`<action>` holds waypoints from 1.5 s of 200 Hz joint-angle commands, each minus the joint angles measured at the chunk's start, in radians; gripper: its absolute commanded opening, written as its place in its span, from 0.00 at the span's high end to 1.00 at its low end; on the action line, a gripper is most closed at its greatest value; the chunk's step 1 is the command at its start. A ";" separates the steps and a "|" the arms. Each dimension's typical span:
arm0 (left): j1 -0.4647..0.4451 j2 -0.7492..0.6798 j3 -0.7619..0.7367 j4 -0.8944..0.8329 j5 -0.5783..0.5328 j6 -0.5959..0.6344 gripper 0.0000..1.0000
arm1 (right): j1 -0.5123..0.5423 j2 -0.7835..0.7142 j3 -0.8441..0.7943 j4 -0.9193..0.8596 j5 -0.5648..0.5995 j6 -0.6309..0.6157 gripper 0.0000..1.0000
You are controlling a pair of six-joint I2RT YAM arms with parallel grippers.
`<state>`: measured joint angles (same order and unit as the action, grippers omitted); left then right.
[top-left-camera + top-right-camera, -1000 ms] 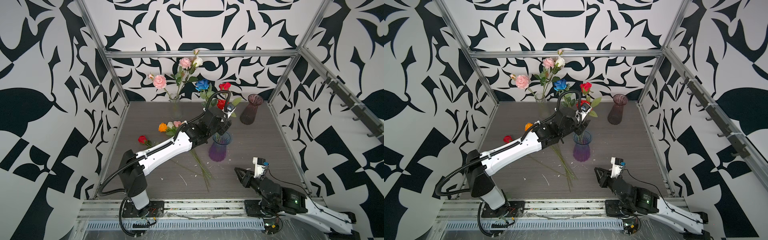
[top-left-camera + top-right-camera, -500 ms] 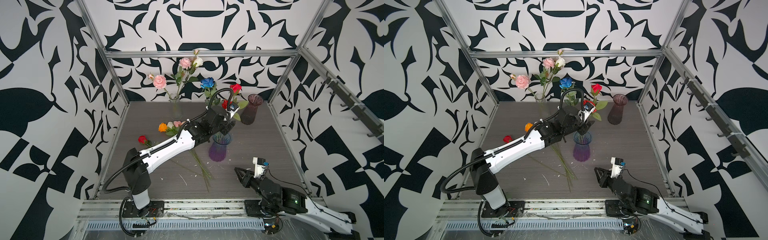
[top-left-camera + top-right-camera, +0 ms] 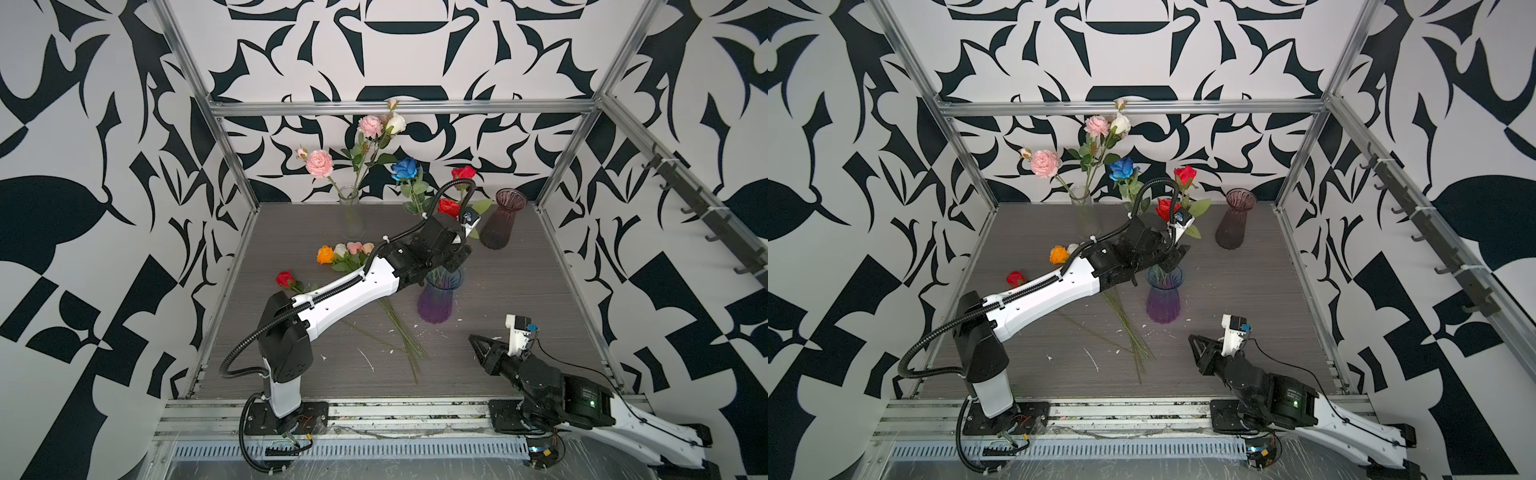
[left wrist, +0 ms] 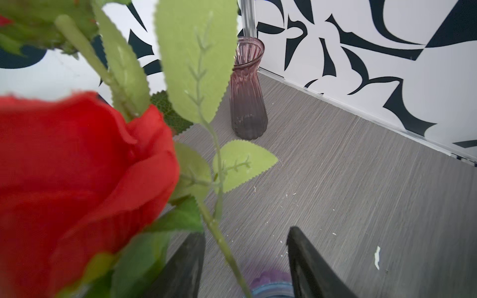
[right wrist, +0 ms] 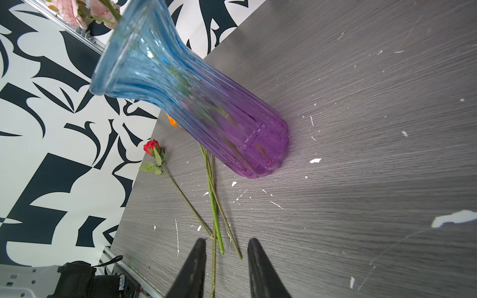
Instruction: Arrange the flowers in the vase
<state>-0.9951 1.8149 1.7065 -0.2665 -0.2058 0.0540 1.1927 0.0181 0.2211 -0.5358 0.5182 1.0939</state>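
Observation:
The blue-and-purple vase [image 3: 436, 299] [image 3: 1163, 299] [image 5: 206, 103] stands mid-table with a blue rose [image 3: 405, 168] and two red roses [image 3: 463, 172] [image 3: 448, 205] in it. My left gripper [image 3: 459, 255] [image 4: 245, 232] hangs open just above its rim [image 4: 271, 286]. A green stem [image 4: 227, 255] passes between the fingers with a gap on both sides, and a red rose head [image 4: 77, 180] fills the left wrist view. An orange rose [image 3: 325, 254], pale heads [image 3: 353, 248] and a small red rose [image 3: 284, 278] lie on the table. My right gripper [image 3: 478, 343] [image 5: 227, 240] is open and empty near the front.
A clear vase [image 3: 351, 216] with pink blooms [image 3: 320, 163] stands at the back. A mauve vase [image 3: 500, 224] [image 4: 247, 90] stands back right. Long stems [image 3: 399, 332] [image 5: 214, 206] stretch from under the left arm toward the right gripper. Metal frame rails edge the table.
The roses in the blue-and-purple vase swayed to the right and came back a little. The left gripper shifted slightly right above the rim. The right arm has stayed still.

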 commanded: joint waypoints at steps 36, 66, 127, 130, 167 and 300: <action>-0.005 -0.157 -0.223 0.317 0.455 0.005 0.50 | 0.001 -0.007 0.004 0.007 0.022 -0.002 0.68; -0.005 -0.157 -0.214 0.273 0.438 0.030 0.50 | 0.001 -0.009 0.005 0.006 0.021 -0.002 0.69; -0.006 -0.187 -0.234 0.292 0.440 0.033 0.50 | 0.001 -0.009 0.006 0.005 0.021 -0.001 0.69; -0.005 -0.191 -0.237 0.293 0.435 0.032 0.50 | 0.001 -0.009 0.007 0.005 0.021 0.000 0.69; -0.005 -0.339 -0.387 0.312 0.331 -0.028 0.49 | 0.001 -0.009 0.010 0.001 0.020 -0.002 0.68; 0.005 -1.115 -1.245 0.250 -0.180 -0.608 0.41 | 0.001 0.253 0.065 0.139 -0.017 -0.052 0.62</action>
<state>-0.9932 0.7223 0.4988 0.0284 -0.2989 -0.3752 1.1927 0.2070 0.2291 -0.4789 0.5064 1.0763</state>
